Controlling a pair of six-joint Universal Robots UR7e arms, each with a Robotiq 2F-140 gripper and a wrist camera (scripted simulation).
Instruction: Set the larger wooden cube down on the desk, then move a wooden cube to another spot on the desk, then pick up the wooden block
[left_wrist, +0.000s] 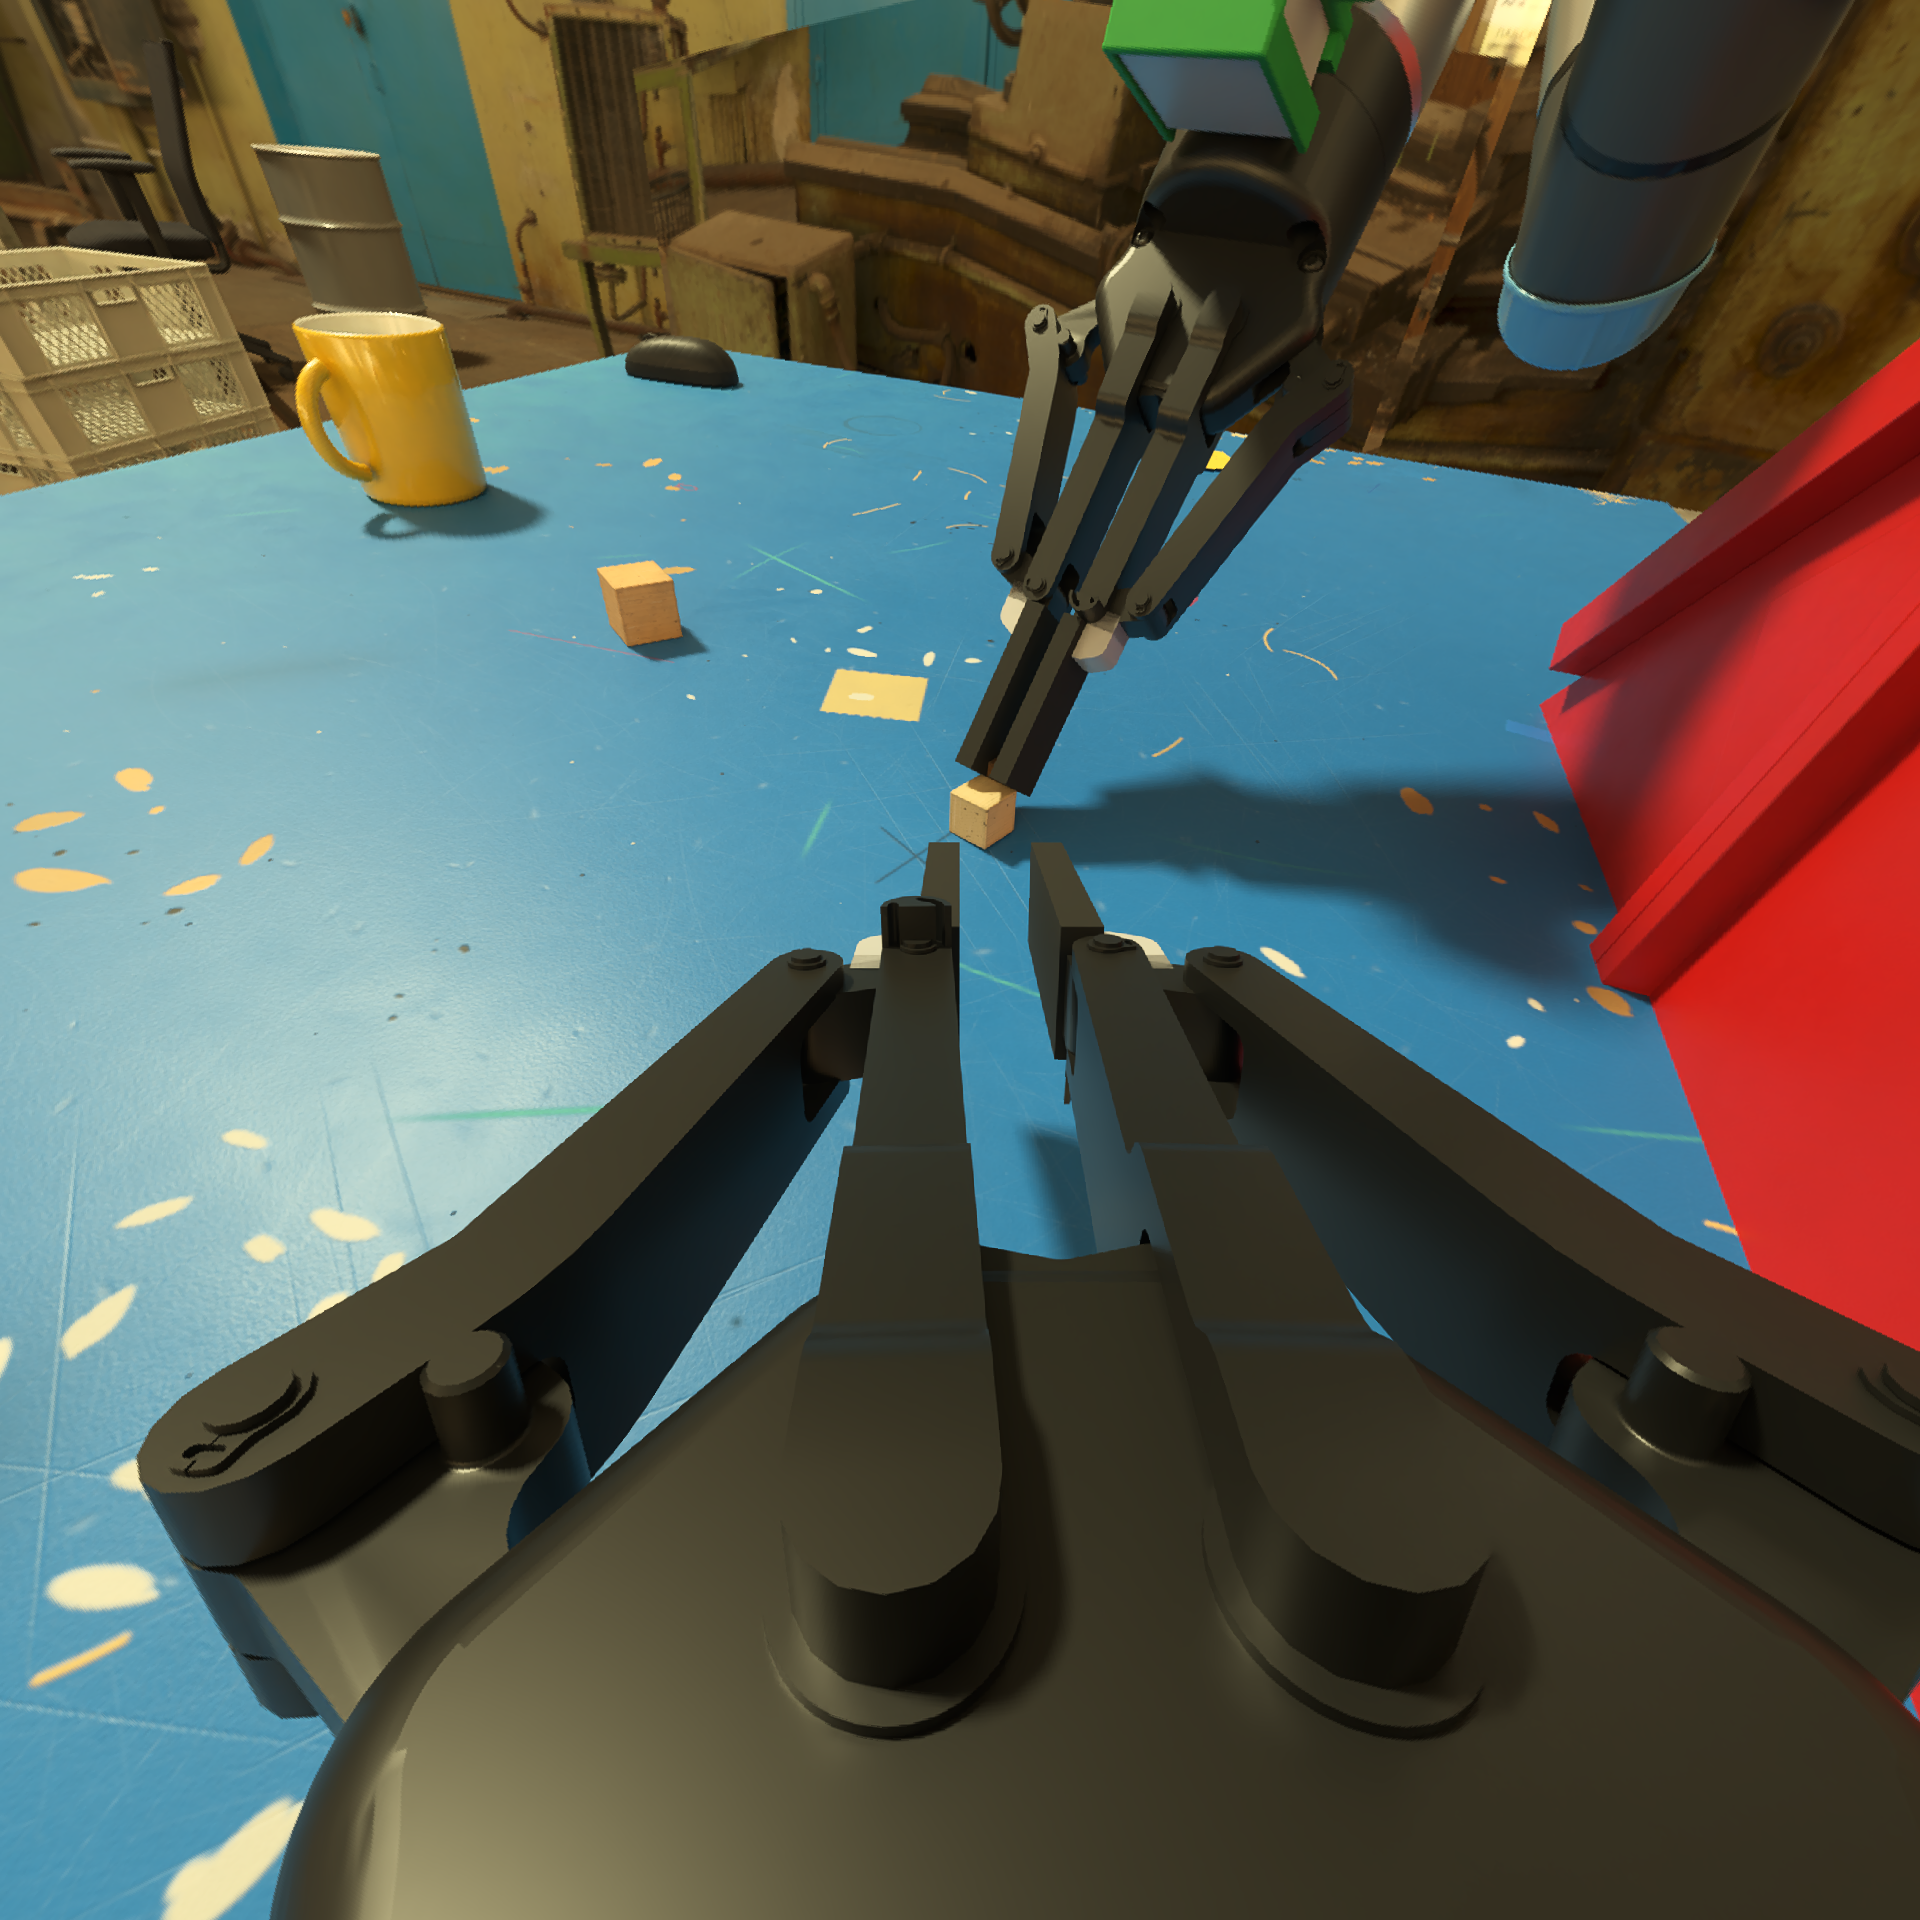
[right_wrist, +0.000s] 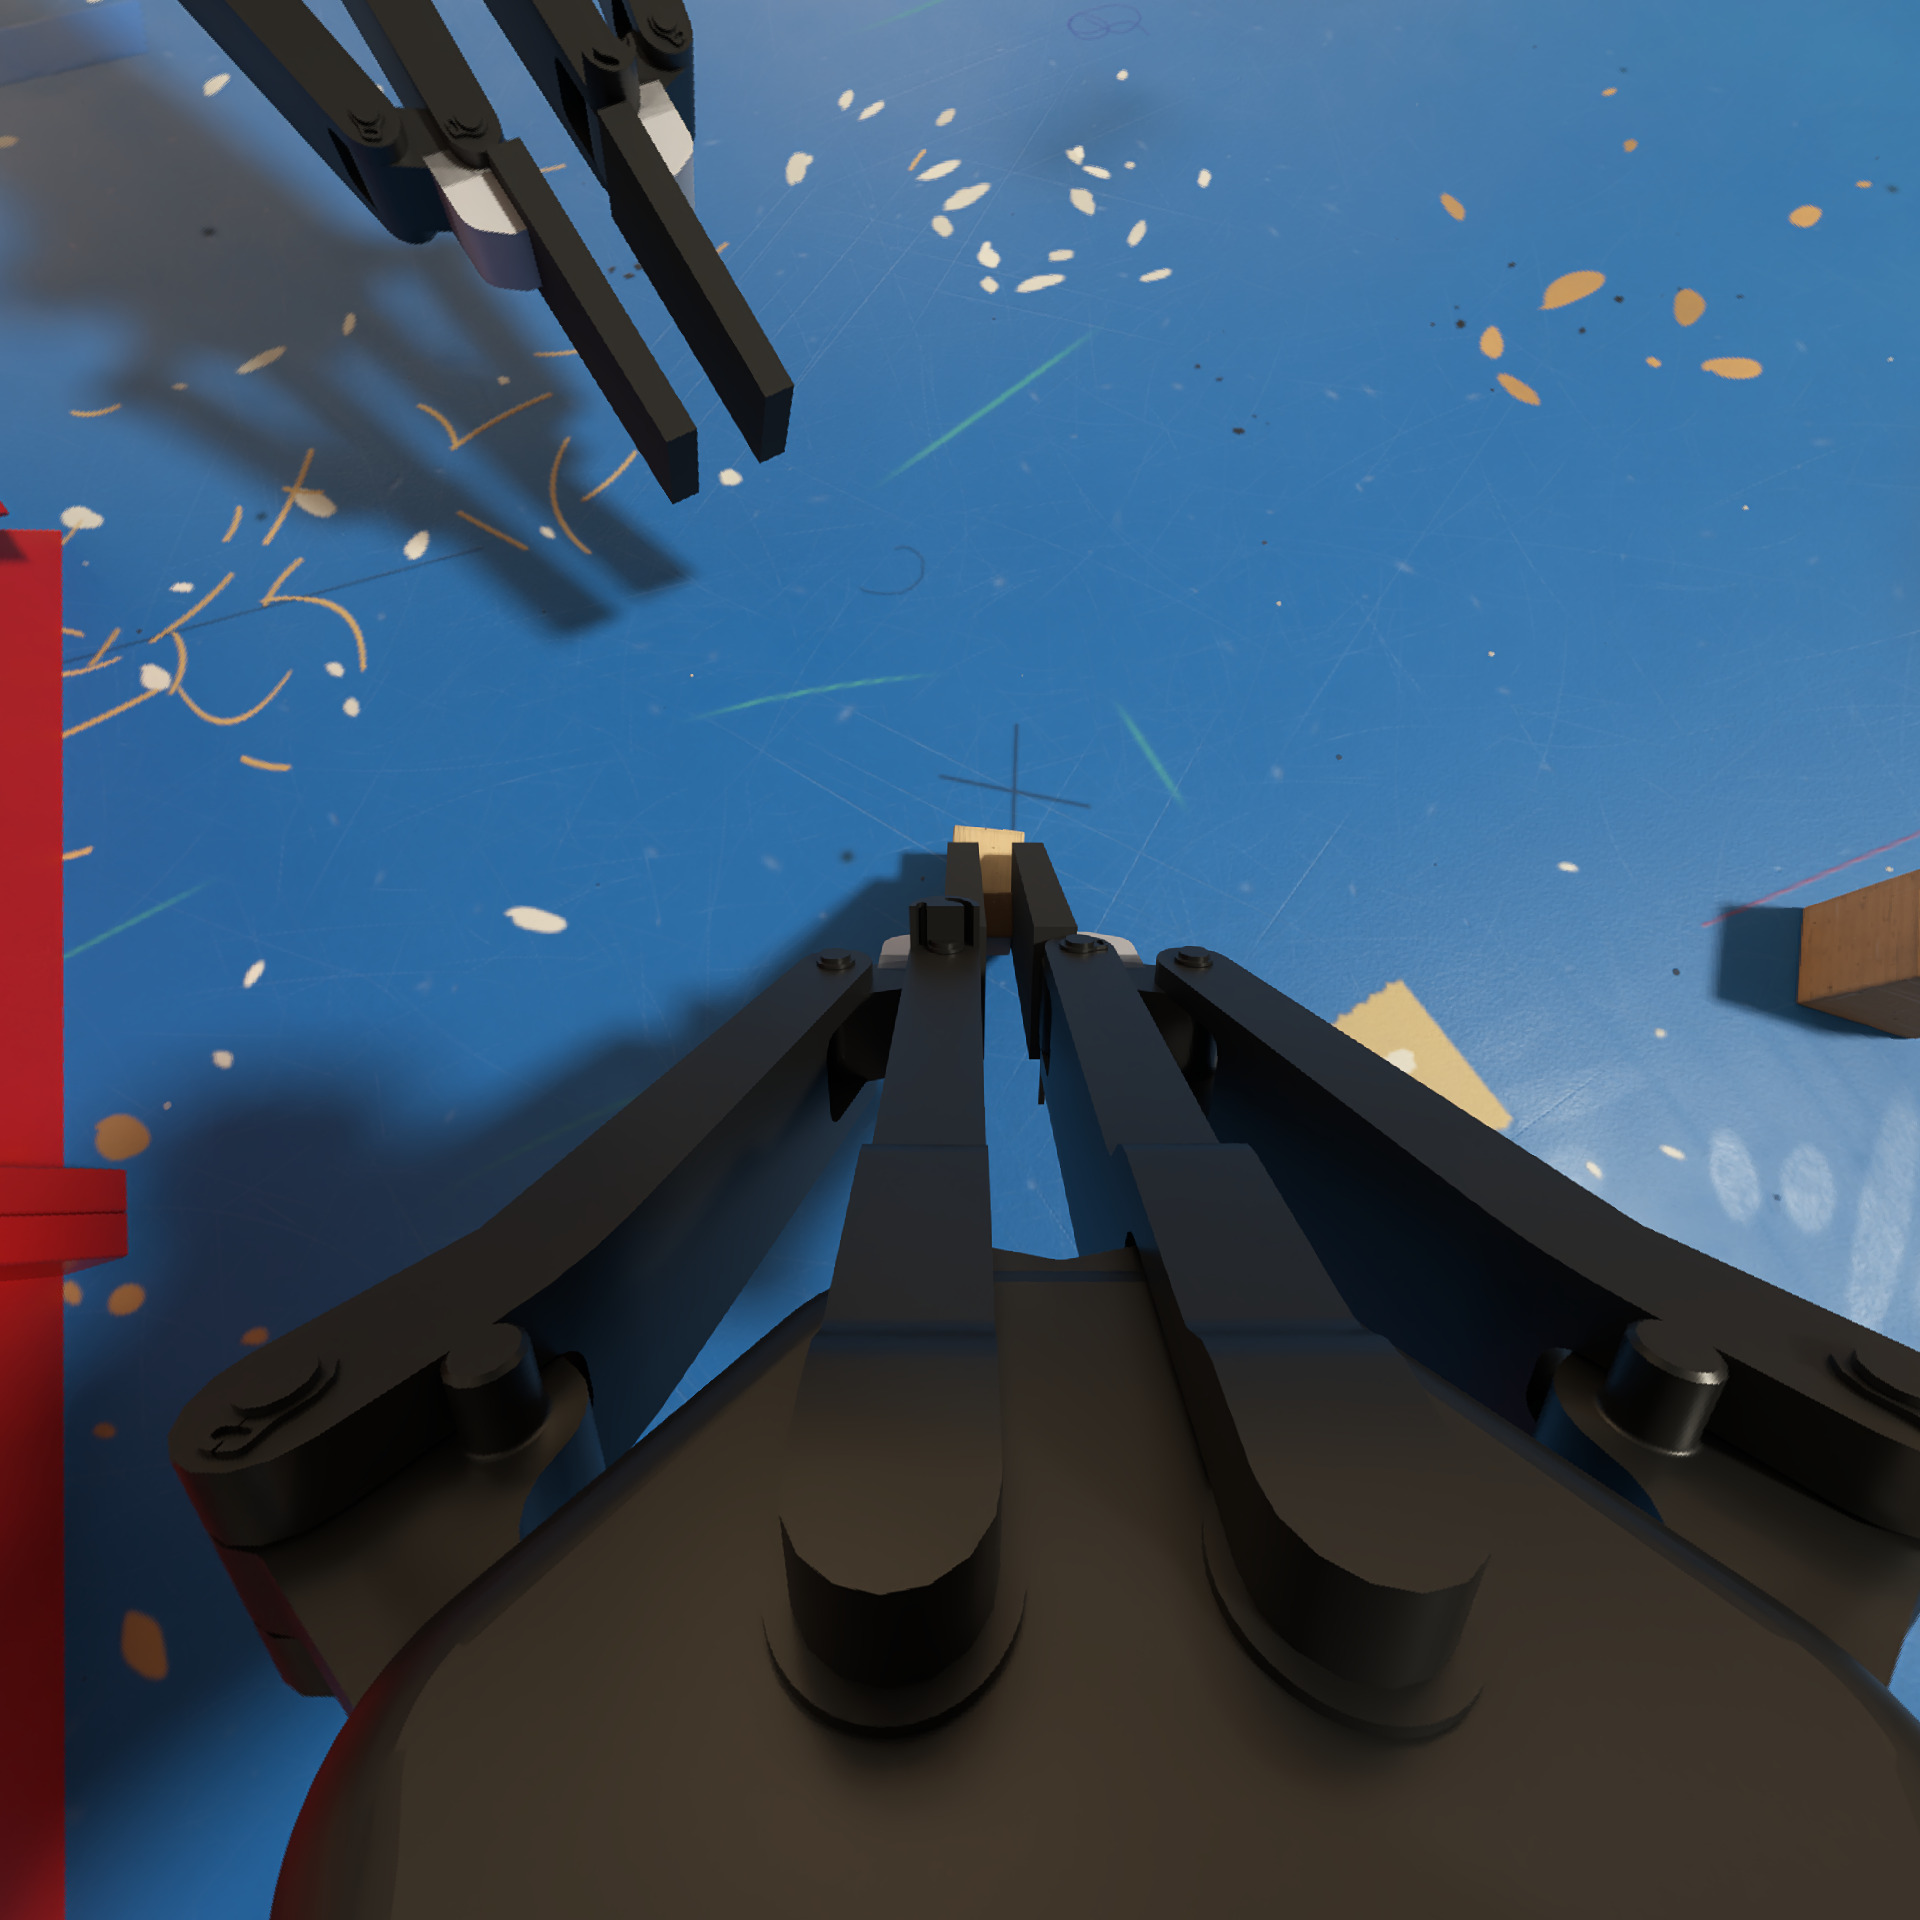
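A larger wooden cube (left_wrist: 639, 603) stands on the blue desk (left_wrist: 416, 935), left of centre; it also shows at the right edge of the right wrist view (right_wrist: 1860, 956). A smaller wooden cube (left_wrist: 982, 814) sits at the desk's middle. My right gripper (right_wrist: 995, 862) is shut on this small cube (right_wrist: 997, 883); seen from the left wrist view, the right gripper (left_wrist: 997, 774) comes down from above and the cube rests on or just above the desk. My left gripper (left_wrist: 994, 862) is empty, its jaws a small gap apart, hovering just in front of the small cube; it also appears top left in the right wrist view (right_wrist: 727, 447).
A yellow mug (left_wrist: 390, 410) and a black mouse (left_wrist: 681, 362) stand at the far side. A red box (left_wrist: 1766, 779) fills the right side and also shows in the right wrist view (right_wrist: 31, 1039). A yellow paper square (left_wrist: 873, 694) lies flat behind the small cube.
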